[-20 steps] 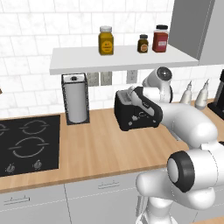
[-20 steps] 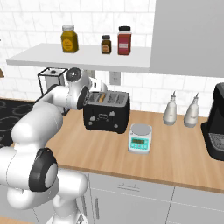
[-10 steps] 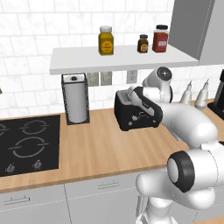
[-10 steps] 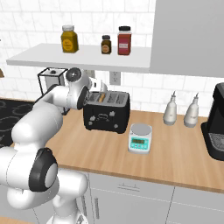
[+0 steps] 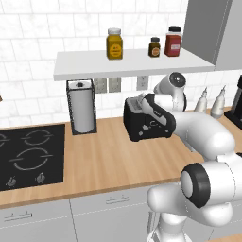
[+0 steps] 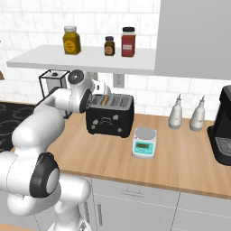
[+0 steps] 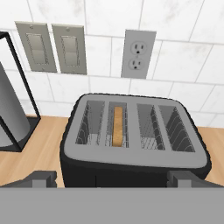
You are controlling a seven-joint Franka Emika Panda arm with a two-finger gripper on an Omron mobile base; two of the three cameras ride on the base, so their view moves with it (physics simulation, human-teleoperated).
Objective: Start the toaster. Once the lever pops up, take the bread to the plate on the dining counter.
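You've got the toaster on the wood counter, against the tiled wall below the outlet. The bread sits edge-up in its second slot from the left, seen from the hand. Your gripper hangs just above the toaster's near edge, jaws spread wide, holding nothing. To the toaster's left stands the paper towel holder; to its right, the small scale.
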